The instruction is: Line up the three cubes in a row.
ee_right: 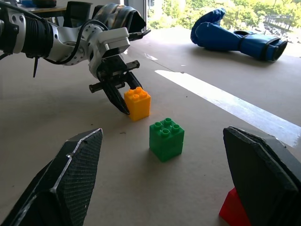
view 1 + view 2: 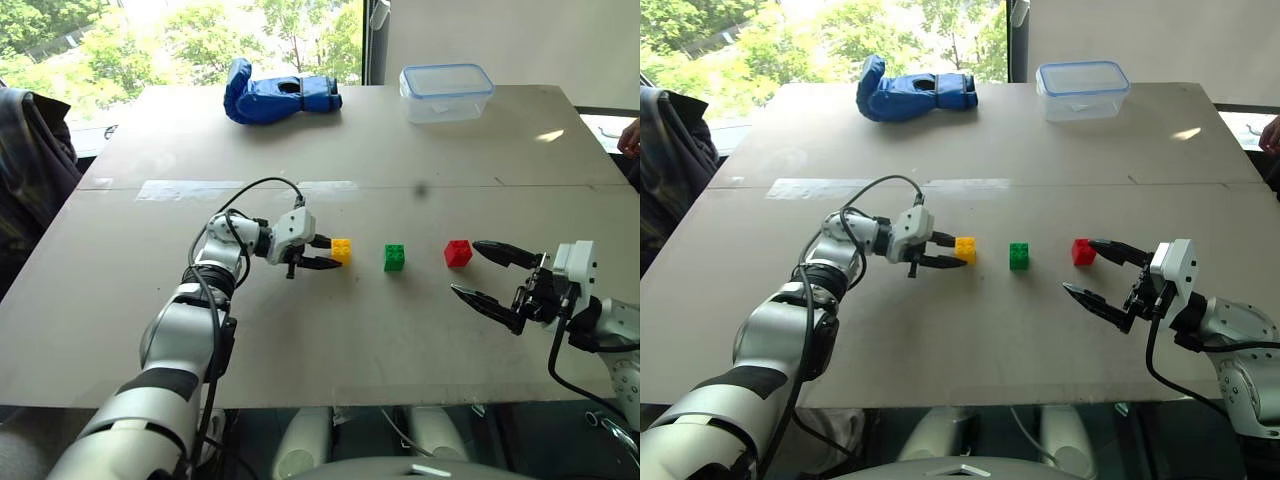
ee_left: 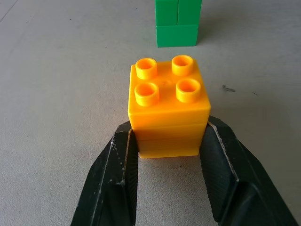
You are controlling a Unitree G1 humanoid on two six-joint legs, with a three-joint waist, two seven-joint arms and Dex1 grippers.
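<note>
My left arm reached forward across the table, wrist bent inward, left gripper (image 2: 335,257) pointing right and slightly down with its fingers (image 3: 117,174) closed on the yellow cube. My right gripper (image 2: 487,273) pointed forward-left, roughly level, with its fingers spread wide and holding nothing.

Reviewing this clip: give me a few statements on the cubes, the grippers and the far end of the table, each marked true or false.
1. The left gripper is shut on the yellow cube. True.
2. The green cube is stacked on the red cube. False: both sit apart on the table.
3. The right gripper is open and holds nothing. True.
4. The blue glove lies inside the clear container. False: it lies beside it on the table.
5. The green cube sits between the yellow and red ones. True.
</note>
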